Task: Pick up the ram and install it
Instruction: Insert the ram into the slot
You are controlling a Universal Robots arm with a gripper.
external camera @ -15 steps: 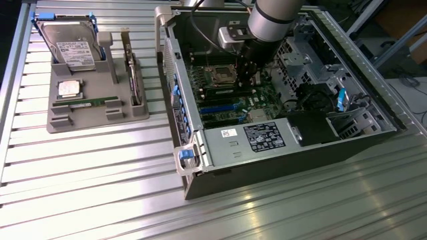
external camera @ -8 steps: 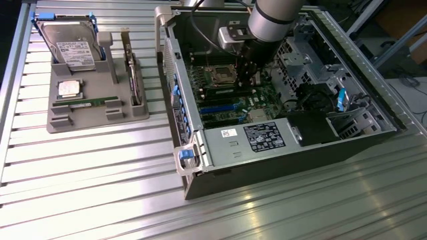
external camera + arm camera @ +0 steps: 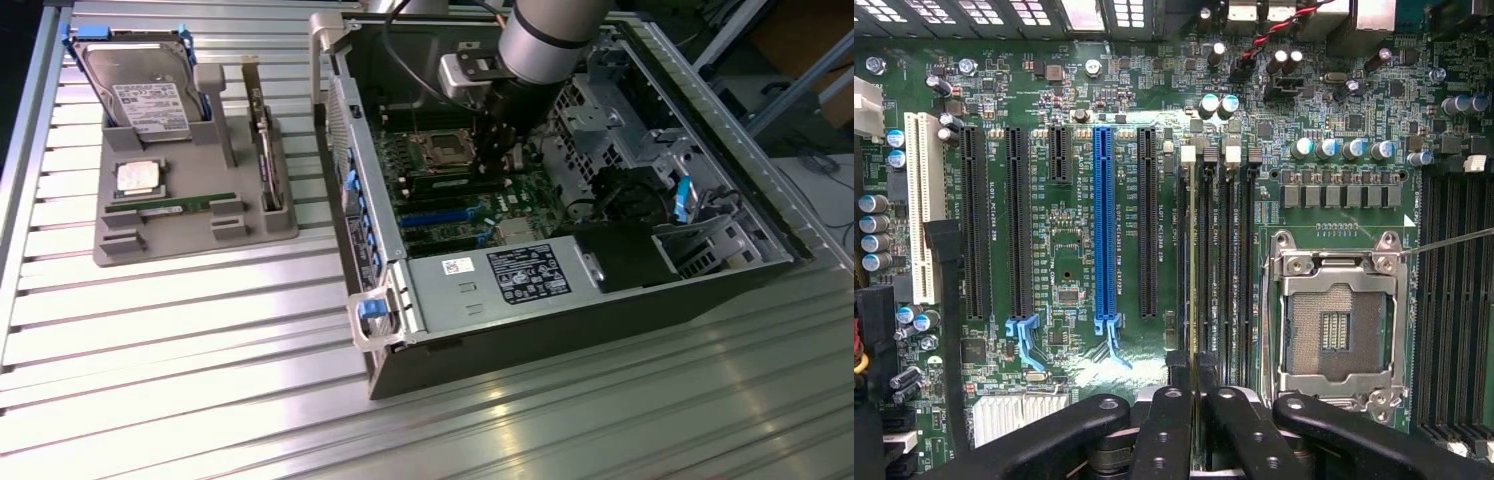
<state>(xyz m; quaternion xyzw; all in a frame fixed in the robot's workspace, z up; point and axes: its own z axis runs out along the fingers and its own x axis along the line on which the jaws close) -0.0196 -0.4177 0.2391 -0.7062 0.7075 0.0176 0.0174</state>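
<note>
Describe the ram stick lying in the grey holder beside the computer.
The ram stick is a thin, narrow green board seated lengthwise in a slot of the grey holder, running left to right in the exterior view. Grey tabs flank its ends. The square silver CPU chip sits just above it in that view, apart. The end effector is away from it, inside the computer case.

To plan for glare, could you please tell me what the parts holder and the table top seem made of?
The parts holder looks like matte grey plastic, perhaps printed: even dull colour, moulded posts and slots. The table top looks like bare ribbed aluminium: silvery, with bright reflections along its parallel grooves.
</note>
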